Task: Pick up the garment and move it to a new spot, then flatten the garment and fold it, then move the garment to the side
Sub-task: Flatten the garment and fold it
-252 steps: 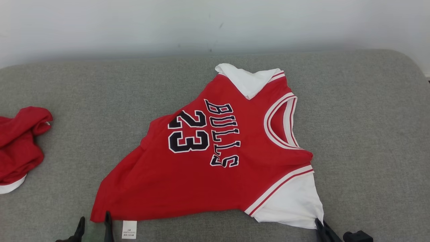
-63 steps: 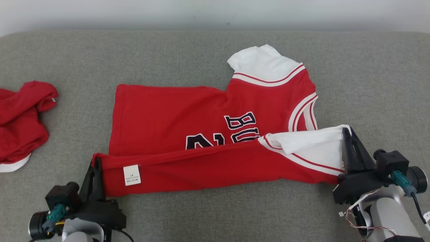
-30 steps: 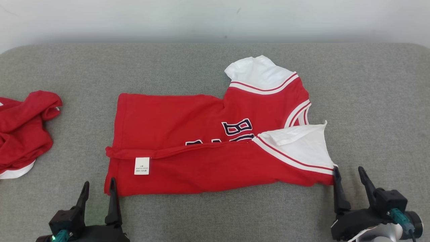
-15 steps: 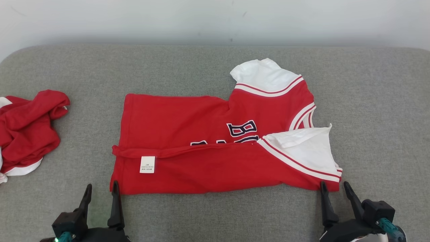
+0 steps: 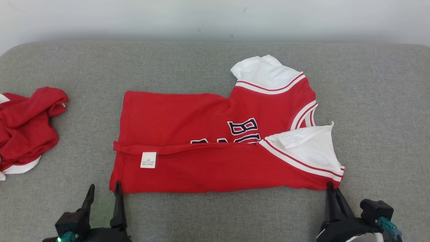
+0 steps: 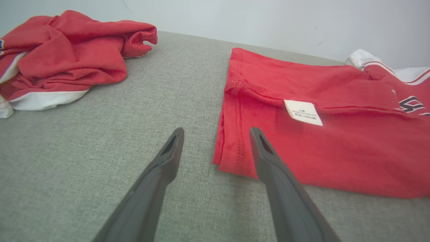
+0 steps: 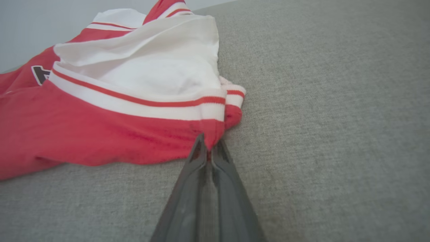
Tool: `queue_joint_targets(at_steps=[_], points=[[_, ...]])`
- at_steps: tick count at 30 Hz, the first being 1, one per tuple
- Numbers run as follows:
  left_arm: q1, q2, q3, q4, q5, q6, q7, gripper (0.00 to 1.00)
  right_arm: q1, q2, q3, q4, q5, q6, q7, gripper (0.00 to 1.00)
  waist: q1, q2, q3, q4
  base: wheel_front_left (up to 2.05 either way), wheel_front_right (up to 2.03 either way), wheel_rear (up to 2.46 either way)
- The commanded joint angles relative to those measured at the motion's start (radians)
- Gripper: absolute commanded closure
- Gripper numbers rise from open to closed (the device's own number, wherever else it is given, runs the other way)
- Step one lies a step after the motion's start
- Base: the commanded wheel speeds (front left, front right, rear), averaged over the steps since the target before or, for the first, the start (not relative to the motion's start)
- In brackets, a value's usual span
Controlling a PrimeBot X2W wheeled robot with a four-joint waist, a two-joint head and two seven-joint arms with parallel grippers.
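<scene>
The garment [image 5: 208,168] is a red jersey with white sleeves, lying on the grey cushion with its near edge folded over the lettering and a white label facing up. My left gripper [image 5: 104,185] is open just in front of the garment's near left corner [image 6: 235,161]; its right finger [image 6: 268,161] overlaps the hem and nothing sits between the jaws. My right gripper [image 5: 331,185] is shut on the garment's near right corner, and a pinch of red fabric [image 7: 215,134] shows between the tips [image 7: 208,143], just below the striped white sleeve [image 7: 141,74].
A second crumpled red and white garment [image 5: 27,127] lies at the far left [image 6: 67,50]. The grey cushion [image 5: 376,101] stretches bare to the right and in front, and a pale wall [image 5: 201,16] runs along its back edge.
My right gripper has moved up to the garment's near right corner and shut on it. The left gripper stays open at the near left corner. The garment lies as before.
</scene>
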Motion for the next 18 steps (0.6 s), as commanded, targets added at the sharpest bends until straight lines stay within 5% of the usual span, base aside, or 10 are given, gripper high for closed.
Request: queue_joint_targets(at_steps=[1,18], points=[[-0.010,0.002,-0.003,0.000,0.003,-0.002,-0.003,0.00,-0.003,0.001,0.002,0.010,0.005,-0.003,0.001,1.00,0.0000,0.0000,0.002,0.002,0.00,0.00,0.00],[-0.019,0.003,-0.010,0.043,-0.073,-0.026,-0.003,0.00,0.003,-0.035,0.028,-0.043,0.003,-0.003,0.001,1.00,0.0000,0.0000,0.008,-0.019,0.00,0.00,0.00]])
